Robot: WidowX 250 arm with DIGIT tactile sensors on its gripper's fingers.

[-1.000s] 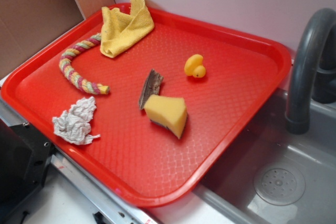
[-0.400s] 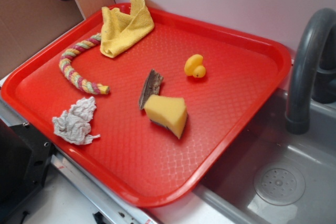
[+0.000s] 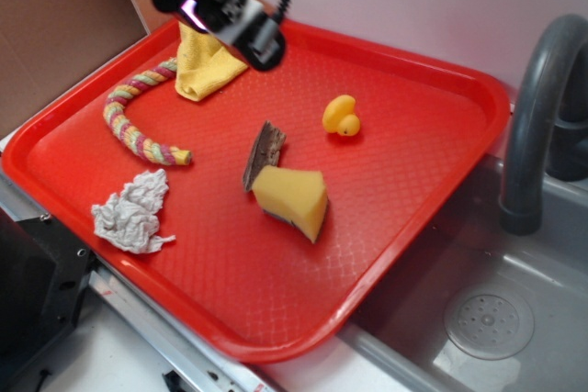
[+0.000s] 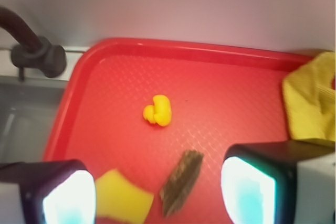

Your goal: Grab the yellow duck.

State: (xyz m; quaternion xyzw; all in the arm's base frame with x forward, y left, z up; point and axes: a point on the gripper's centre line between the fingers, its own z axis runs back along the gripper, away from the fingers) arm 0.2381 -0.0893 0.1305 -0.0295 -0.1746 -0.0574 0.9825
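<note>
1. The yellow duck (image 3: 341, 117) sits by itself on the red tray (image 3: 432, 190) in the exterior view, toward the far right part of it, clear of everything else. The end effector (image 3: 243, 29) hangs above the tray's far left corner, over the yellow cloth (image 3: 204, 66), well apart from the duck. From this side I cannot tell how its jaws stand.

2. Also in that view, the yellow sponge (image 3: 292, 199) and a brown strip of bark (image 3: 265, 153) lie between the near edge and the duck. Same colour, bigger target: a descent that stops short could close on the sponge instead. The rope toy (image 3: 138, 126) and crumpled paper (image 3: 133, 213) are off to the left, out of harm's way.

3. The wrist view shows the two fingers (image 4: 68, 198) spread wide with nothing between them, so the end effector is open and empty. The duck (image 4: 158, 110) lies ahead, roughly centred between them but far off; the sponge (image 4: 122, 196) and bark (image 4: 181, 182) are nearer the fingers.

4. My worry: the duck looks glossy and rounded, so an off-centre pinch could squirt it sideways across the tray, perhaps toward the rim beside the sink (image 3: 496, 319).
</note>
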